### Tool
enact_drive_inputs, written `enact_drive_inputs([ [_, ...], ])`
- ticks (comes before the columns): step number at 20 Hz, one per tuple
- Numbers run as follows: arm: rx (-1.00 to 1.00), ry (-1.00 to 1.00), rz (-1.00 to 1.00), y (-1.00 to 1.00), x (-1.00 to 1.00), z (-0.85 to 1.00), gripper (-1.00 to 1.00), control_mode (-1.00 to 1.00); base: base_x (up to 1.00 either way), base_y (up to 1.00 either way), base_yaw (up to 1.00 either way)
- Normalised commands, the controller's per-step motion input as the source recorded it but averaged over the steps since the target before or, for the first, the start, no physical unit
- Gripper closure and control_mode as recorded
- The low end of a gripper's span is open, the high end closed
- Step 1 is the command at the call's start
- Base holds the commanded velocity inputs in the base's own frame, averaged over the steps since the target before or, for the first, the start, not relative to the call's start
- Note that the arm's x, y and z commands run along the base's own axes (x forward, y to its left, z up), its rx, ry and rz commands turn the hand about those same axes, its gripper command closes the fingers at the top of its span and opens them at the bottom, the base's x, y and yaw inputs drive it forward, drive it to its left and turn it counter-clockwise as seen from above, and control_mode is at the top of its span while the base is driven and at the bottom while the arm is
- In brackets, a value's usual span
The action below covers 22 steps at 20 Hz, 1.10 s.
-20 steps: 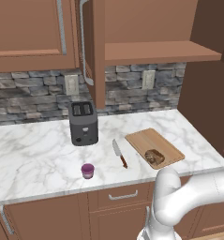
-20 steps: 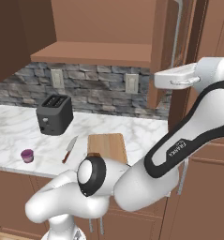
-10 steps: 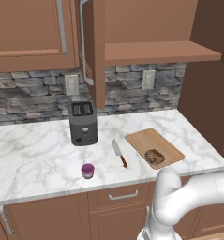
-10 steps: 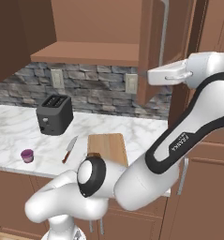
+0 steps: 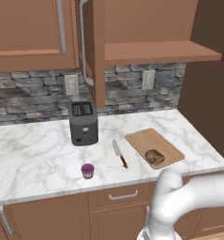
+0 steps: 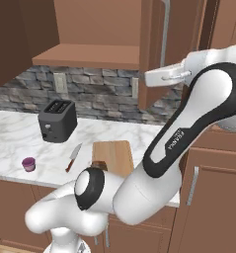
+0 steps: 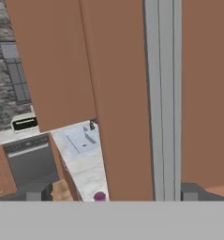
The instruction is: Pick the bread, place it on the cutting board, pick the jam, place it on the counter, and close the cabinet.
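the small dark-brown crusty lump of bread (image 5: 154, 156) lay on the flat light tan wooden cutting board (image 5: 146, 140), toward the board's front left corner. the board sat on the broad white marble counter with grey veining (image 5: 33, 150), right of a knife with a reddish handle and silver blade (image 5: 119, 153) that lay just beside its left edge without touching it. the tiny squat purple jam jar with a paler lilac top (image 5: 87, 170) stood upright on the counter near the front edge, in front of a dark grey two-slot toaster (image 5: 83, 123) and well apart from the board. the toaster stood toward the back, near the grey stone backsplash (image 5: 29, 96).

the upper reddish-brown wooden wall cabinet's door (image 5: 93, 51) stood open, turned edge-on toward the left base camera, its long vertical silver bar handle (image 5: 83, 42) on the left face; the brown shelf (image 5: 155, 50) behind it was exposed.

in the right base view the white arm reached up and right, and the two-finger gripper (image 6: 154, 78) sat close against the outer face of the open door (image 6: 150, 49), below the lower end of the handle (image 6: 165, 29). whether it touched the wood could not be told. in the hand view the door panel (image 7: 118, 93) and the handle (image 7: 162, 93) ran close ahead, with the jam jar (image 7: 100, 196) tiny far below. the dark finger tips (image 7: 33, 196) stood far apart at either side, so the jaws were spread wide and gripped nothing.
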Motion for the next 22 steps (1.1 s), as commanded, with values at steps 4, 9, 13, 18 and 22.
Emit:
enact_drive_inputs([
  [4,0.04,-0.08,-0.15,0.33,-0.19,0.00,-1.00,-1.00,0.00,0.00,0.00],
  [9,0.07,-0.11,-0.08,0.27,0.00,0.00,-1.00,-1.00,0.00,0.00,0.00],
  [13,0.09,-0.15,-0.04,0.27,0.00,0.00,-1.00,-1.00,0.00,0.00,0.00],
  [18,0.09,-0.14,-0.03,0.29,0.00,0.00,-1.00,-1.00,0.00,0.00,0.00],
  [22,0.07,-0.12,-0.04,0.34,0.00,0.00,-1.00,-1.00,0.00,0.00,0.00],
])
